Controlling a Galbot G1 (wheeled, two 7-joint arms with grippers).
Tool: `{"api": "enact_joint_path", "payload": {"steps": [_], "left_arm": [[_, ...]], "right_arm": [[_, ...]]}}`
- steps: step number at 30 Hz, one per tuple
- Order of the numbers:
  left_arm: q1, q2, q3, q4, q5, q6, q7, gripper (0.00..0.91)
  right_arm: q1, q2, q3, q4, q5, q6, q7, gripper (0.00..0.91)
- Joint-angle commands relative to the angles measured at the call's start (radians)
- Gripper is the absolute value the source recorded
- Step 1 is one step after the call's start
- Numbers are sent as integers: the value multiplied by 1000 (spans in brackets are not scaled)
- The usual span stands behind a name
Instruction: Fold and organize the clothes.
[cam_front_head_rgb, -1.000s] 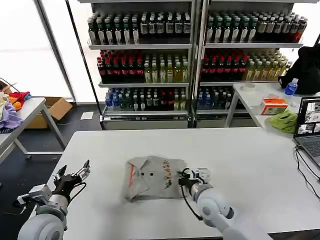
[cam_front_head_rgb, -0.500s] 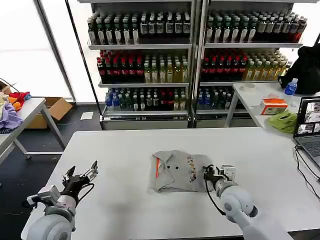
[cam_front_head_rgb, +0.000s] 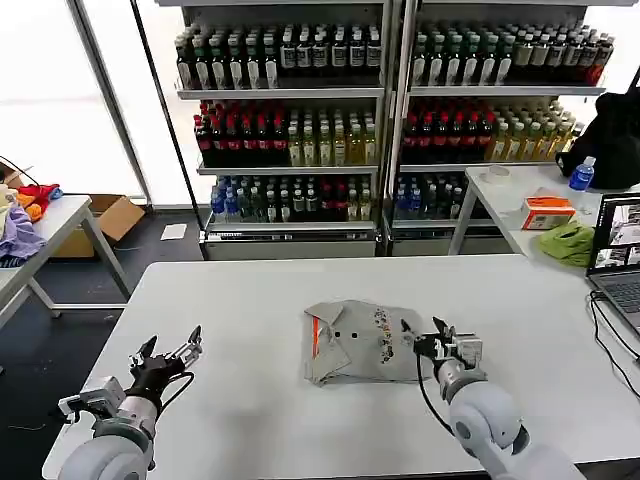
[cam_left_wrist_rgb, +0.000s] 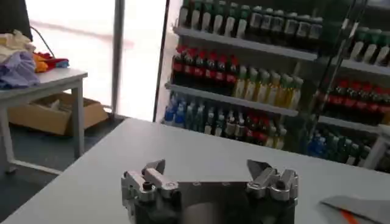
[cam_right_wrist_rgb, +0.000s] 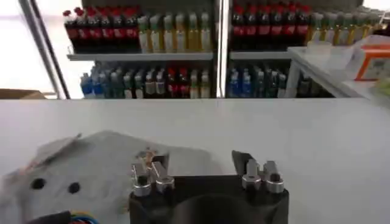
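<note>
A folded light grey shirt (cam_front_head_rgb: 355, 342) with buttons, an orange-lined collar and a small multicoloured print lies in the middle of the white table (cam_front_head_rgb: 250, 300). My right gripper (cam_front_head_rgb: 428, 338) sits at the shirt's right edge, open, with nothing between its fingers. In the right wrist view the shirt (cam_right_wrist_rgb: 91, 167) lies beside and partly under one fingertip of the right gripper (cam_right_wrist_rgb: 200, 159). My left gripper (cam_front_head_rgb: 170, 346) hovers open near the table's front left, well apart from the shirt. The left wrist view shows the left gripper (cam_left_wrist_rgb: 207, 168) open over bare table, with a shirt corner (cam_left_wrist_rgb: 359, 207) off to one side.
A side table at the right holds a lime-green cloth (cam_front_head_rgb: 566, 243), an orange box (cam_front_head_rgb: 548, 212) and a laptop (cam_front_head_rgb: 620, 250). Another table at the left carries coloured garments (cam_front_head_rgb: 20, 220). Shelves of bottles (cam_front_head_rgb: 330, 110) stand behind.
The shirt slid to the right with the right gripper, then stopped. The right gripper has let go and now stands open at its edge. The left gripper crept slightly right.
</note>
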Motion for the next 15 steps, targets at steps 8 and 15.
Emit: {"api": "enact_joint_path", "payload": {"steps": [8, 15], "left_arm": [[28, -22, 14, -16, 17, -1, 3, 907], [28, -22, 12, -14, 20, -1, 3, 907]], "right_arm": [[-145, -70, 3, 207, 290, -54, 135, 907], [-150, -70, 25, 176, 365, -54, 179, 907]]}}
